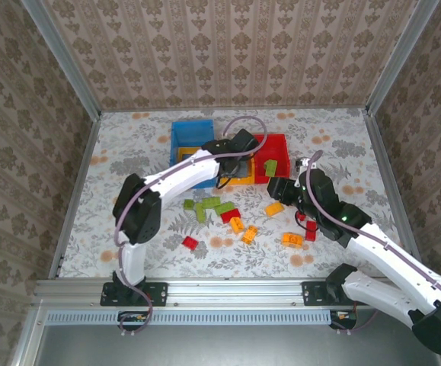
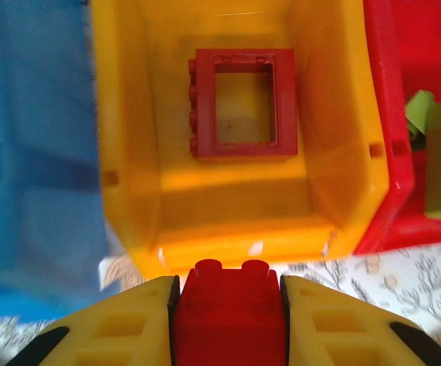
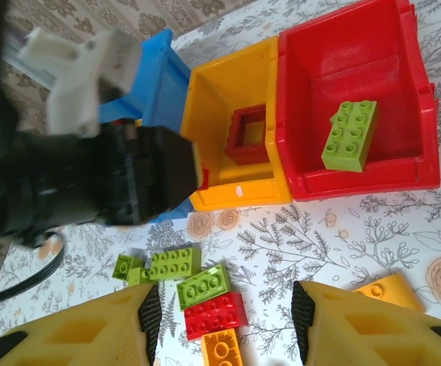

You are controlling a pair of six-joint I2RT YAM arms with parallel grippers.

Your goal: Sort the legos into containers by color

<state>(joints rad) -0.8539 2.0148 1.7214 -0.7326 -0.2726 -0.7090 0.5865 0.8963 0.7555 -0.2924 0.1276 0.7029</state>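
- A red brick (image 2: 230,328) is clamped between the yellow fingers of the left gripper (image 2: 228,301), poised over the near part of the yellow bin (image 2: 129,152).
- A red frame (image 2: 243,103), open and rectangular, lies flat on the floor of that yellow bin.
- A green brick (image 3: 349,135) rests studs-up in the red bin (image 3: 357,187), which stands right beside the yellow bin. The blue bin (image 3: 159,76) flanks the yellow one on the other side.
- The right gripper (image 3: 226,305) hangs open and holds nothing. Its jaws are spread to either side of a loose green brick (image 3: 203,286), a loose red brick (image 3: 215,315) and a loose orange brick (image 3: 222,351), which lie close together below it.
- A small green cluster (image 3: 159,265) lies just beside that trio, nearer the blue bin.
- Seen from overhead, bricks in green, red and orange are scattered over the floral-print surface (image 1: 129,152) in front of the three bins, between the two arms.
- A lone red brick (image 1: 190,242) lies apart from the rest, nearest the left arm (image 1: 174,171).
- Patterned wallpaper panels (image 1: 228,46) close in the surface on three sides.
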